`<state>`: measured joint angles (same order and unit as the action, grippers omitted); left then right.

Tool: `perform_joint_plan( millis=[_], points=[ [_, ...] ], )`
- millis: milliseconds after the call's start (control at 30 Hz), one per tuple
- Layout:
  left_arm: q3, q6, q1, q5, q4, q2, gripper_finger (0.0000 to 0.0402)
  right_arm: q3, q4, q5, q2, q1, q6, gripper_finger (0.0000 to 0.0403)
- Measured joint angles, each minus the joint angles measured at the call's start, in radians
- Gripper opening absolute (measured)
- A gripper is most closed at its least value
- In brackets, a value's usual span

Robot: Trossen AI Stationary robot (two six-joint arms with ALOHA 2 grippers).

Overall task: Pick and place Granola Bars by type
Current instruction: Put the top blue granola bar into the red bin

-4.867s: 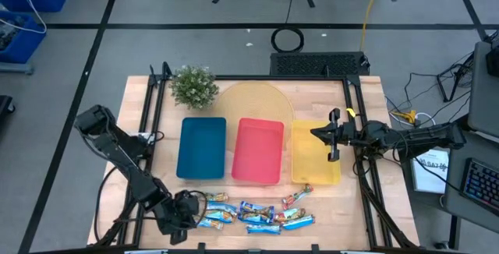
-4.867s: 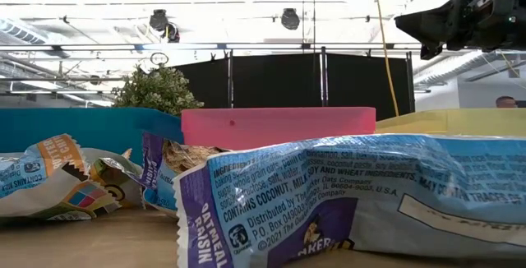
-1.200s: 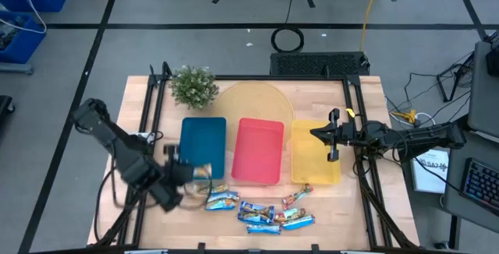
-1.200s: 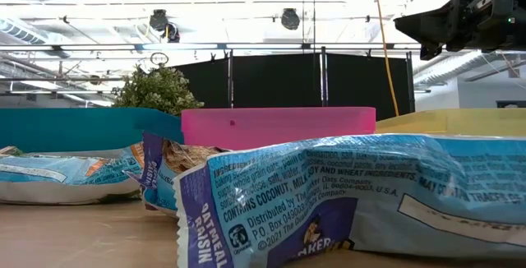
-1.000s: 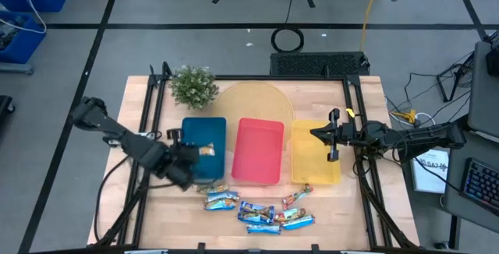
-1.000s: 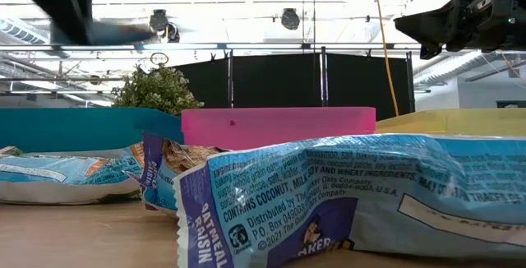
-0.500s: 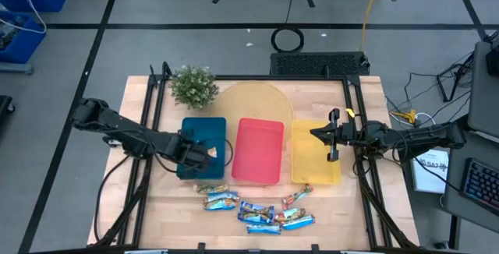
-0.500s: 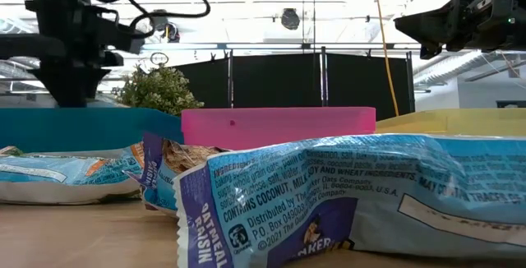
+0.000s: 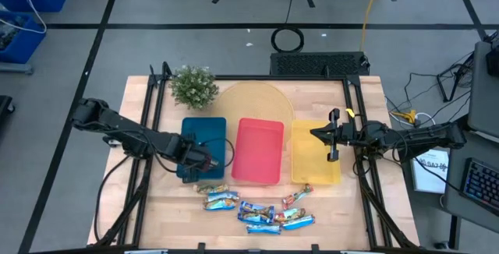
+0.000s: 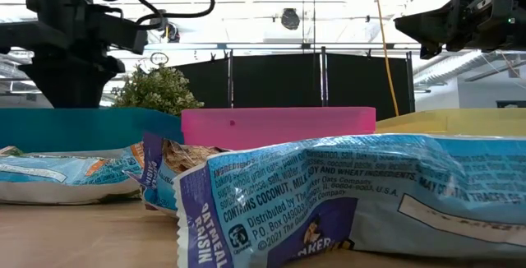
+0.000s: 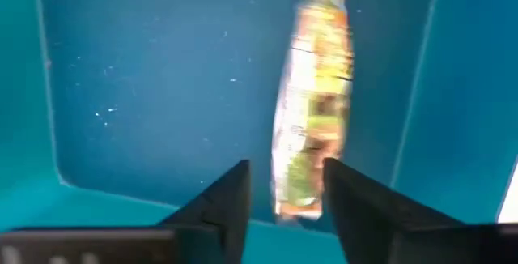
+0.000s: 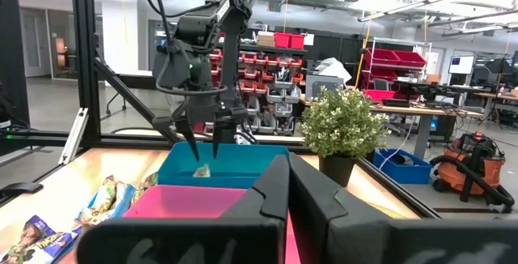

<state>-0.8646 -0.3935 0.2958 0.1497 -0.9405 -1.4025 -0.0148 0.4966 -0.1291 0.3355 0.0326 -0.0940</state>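
My left gripper (image 9: 204, 160) hangs over the near end of the blue tray (image 9: 195, 133), fingers pointing down into it. The jaws stand apart — the left wrist view shows a clear gap between the two dark fingers (image 11: 231, 207), and nothing is clamped there. A granola bar (image 11: 314, 106) with orange, yellow and green on its wrapper lies just beyond the gap, lengthwise, against the tray's blue floor; it is blurred, and I cannot tell whether it has reached the floor or is still in the air. The right wrist view shows the same bar (image 12: 201, 170) as a small pale shape directly below my fingertips, level with the tray rim.

My right gripper (image 9: 334, 139) waits above the yellow tray (image 9: 312, 172), well away from the work. Its jaws are closed on nothing; the right wrist view shows the two fingers (image 12: 271, 191) pressed together.

The red tray (image 9: 258, 151) sits between the blue and yellow ones. The remaining bars (image 9: 257, 209) lie in a loose cluster on the wooden table (image 9: 351, 199), on the near side of the trays — apart from both grippers. A small potted plant (image 9: 192, 86) stands beyond the blue tray's far end.
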Motion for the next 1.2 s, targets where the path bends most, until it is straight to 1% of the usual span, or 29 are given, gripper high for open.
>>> perform_joint_plan(
  millis=[100, 233, 333, 433, 500, 567, 700, 767, 800, 833, 900, 967, 1033, 1100, 1200],
  points=[
    [-0.003, 0.007, 0.000, 0.004, -0.004, 0.000, 0.0222, 0.000, 0.000, 0.000, 0.000, 0.000, 0.000, 0.0000],
    [-0.044, 0.036, 0.000, 0.011, -0.036, 0.000, 0.0263, 0.000, 0.000, 0.000, 0.000, 0.000, 0.000, 0.0000],
    [-0.109, 0.069, 0.012, 0.032, -0.080, 0.008, 0.0277, 0.000, 0.000, 0.000, 0.000, 0.000, 0.000, 0.0000],
    [-0.136, 0.118, 0.075, 0.099, -0.059, 0.091, 0.0274, 0.000, 0.000, 0.000, 0.000, 0.000, 0.000, 0.0000],
    [-0.116, 0.136, 0.132, 0.165, 0.018, 0.196, 0.0262, 0.000, 0.000, 0.000, 0.000, 0.000, 0.000, 0.0000],
    [-0.074, 0.113, 0.180, 0.215, 0.101, 0.310, 0.0243, 0.000, 0.000, 0.000, 0.000, 0.000, -0.001, 0.0000],
    [0.044, -0.034, 0.262, 0.243, 0.223, 0.514, 0.0191, 0.000, -0.004, 0.000, 0.000, 0.000, -0.017, 0.0000],
    [0.124, -0.060, 0.315, 0.275, 0.317, 0.586, 0.0157, 0.000, -0.008, 0.000, 0.000, 0.000, -0.028, 0.0000],
    [0.169, -0.034, 0.341, 0.303, 0.370, 0.614, 0.0139, 0.000, -0.015, 0.000, 0.000, 0.000, -0.029, 0.0000],
    [0.215, 0.024, 0.364, 0.341, 0.427, 0.636, 0.0119, 0.000, -0.022, 0.000, 0.000, 0.000, -0.030, 0.0000],
    [0.312, 0.172, 0.395, 0.428, 0.582, 0.667, 0.0077, 0.000, -0.025, 0.000, 0.000, 0.000, -0.031, 0.0000],
    [0.402, 0.326, 0.399, 0.514, 0.778, 0.689, 0.0034, 0.000, -0.021, -0.001, 0.000, 0.000, -0.031, 0.0000],
    [0.476, 0.430, 0.378, 0.577, 0.962, 0.707, 0.0010, 0.000, -0.010, -0.007, 0.000, 0.000, -0.031, 0.0000],
    [0.529, 0.504, 0.345, 0.559, 1.079, 0.723, 0.0012, 0.000, 0.004, -0.027, 0.000, 0.000, -0.033, 0.0000],
    [0.609, 0.560, 0.312, 0.493, 1.156, 0.755, 0.0014, 0.000, 0.008, -0.031, 0.000, 0.000, -0.055, 0.0000]
  ],
)
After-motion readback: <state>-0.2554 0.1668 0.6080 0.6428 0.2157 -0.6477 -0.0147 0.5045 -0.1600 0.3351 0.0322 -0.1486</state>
